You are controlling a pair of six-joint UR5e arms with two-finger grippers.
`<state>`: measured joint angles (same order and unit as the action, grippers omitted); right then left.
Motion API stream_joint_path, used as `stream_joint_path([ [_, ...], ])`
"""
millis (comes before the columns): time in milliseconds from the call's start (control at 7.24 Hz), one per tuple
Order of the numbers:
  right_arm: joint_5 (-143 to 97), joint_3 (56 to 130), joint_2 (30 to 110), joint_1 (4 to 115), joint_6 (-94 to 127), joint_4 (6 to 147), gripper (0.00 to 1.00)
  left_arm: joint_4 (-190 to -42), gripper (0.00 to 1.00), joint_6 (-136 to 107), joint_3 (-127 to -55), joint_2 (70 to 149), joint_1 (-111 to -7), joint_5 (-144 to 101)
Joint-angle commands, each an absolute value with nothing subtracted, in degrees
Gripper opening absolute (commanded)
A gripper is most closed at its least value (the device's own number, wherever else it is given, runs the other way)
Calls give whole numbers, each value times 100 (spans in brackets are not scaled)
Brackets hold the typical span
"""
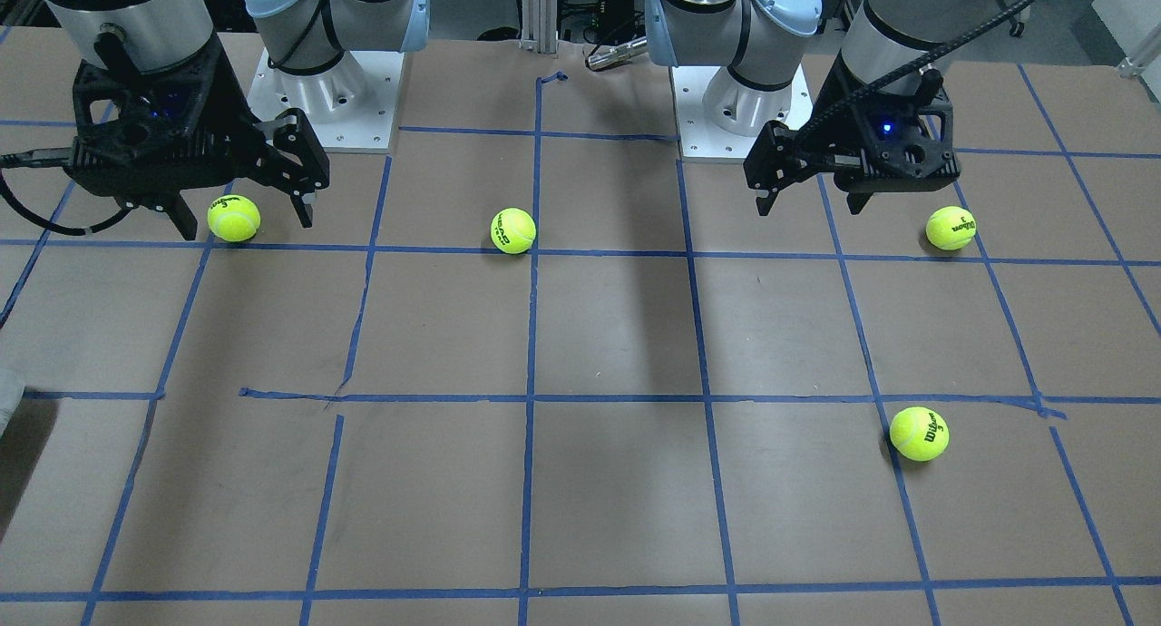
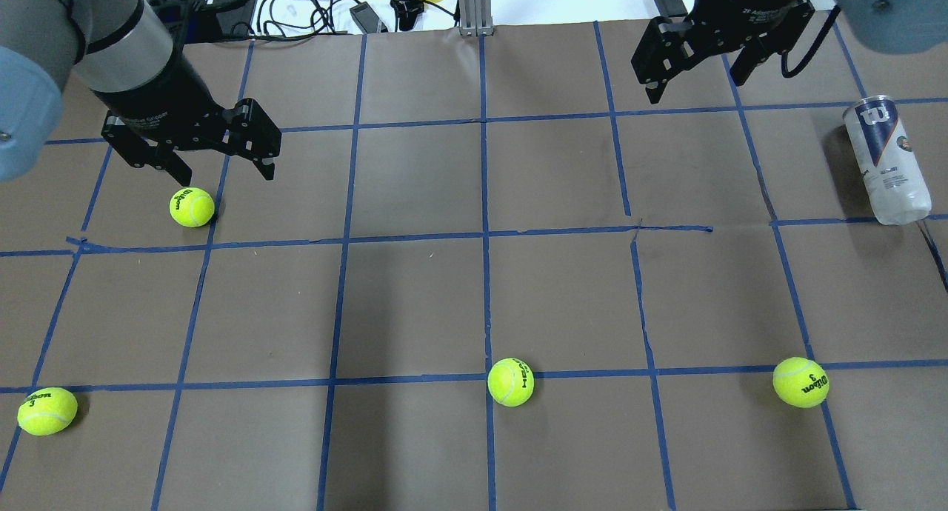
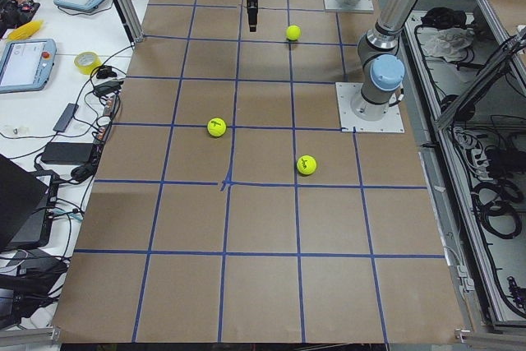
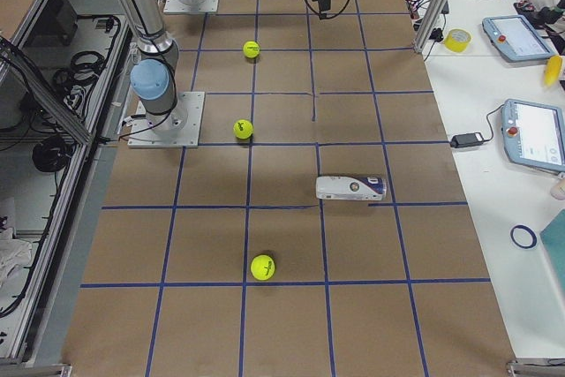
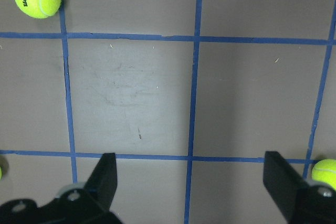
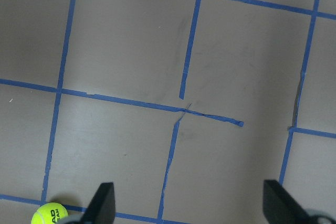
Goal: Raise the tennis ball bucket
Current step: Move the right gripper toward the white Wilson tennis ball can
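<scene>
The tennis ball bucket (image 2: 886, 159) is a clear can with a white and navy "W" label. It lies on its side near the table's right edge, and also shows in the exterior right view (image 4: 351, 187). Only its end shows in the front-facing view, and it is outside both wrist views. My right gripper (image 2: 695, 87) (image 1: 247, 225) (image 6: 189, 203) hangs open and empty above the table, to the left of the bucket and farther out, well apart from it. My left gripper (image 2: 226, 176) (image 1: 809, 207) (image 5: 194, 182) is open and empty over the table's left side.
Several yellow-green tennis balls lie on the brown, blue-taped table (image 2: 415, 296): one below the left gripper (image 2: 192, 207), one near left (image 2: 47, 411), one near middle (image 2: 511, 382), one near right (image 2: 800, 382). Cables and devices (image 2: 296, 0) lie past the far edge.
</scene>
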<state>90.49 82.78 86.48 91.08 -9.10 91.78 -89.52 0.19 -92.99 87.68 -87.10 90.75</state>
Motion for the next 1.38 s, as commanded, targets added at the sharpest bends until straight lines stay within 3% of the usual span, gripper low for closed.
stream_joint_path([
  [0,9105,8288,8666,9088,-905,9176,100,-8947,100,18,-9299,8780,-8710,9079],
  [967,9088,8499,8156,8623,-1390,9857,100,-9009,100,26,-9299,8736,-8701,9105],
  [1244,8974,8429,7842,7354,-1398,10142,100,-9017,100,26,-9299,8728,-8692,9105],
])
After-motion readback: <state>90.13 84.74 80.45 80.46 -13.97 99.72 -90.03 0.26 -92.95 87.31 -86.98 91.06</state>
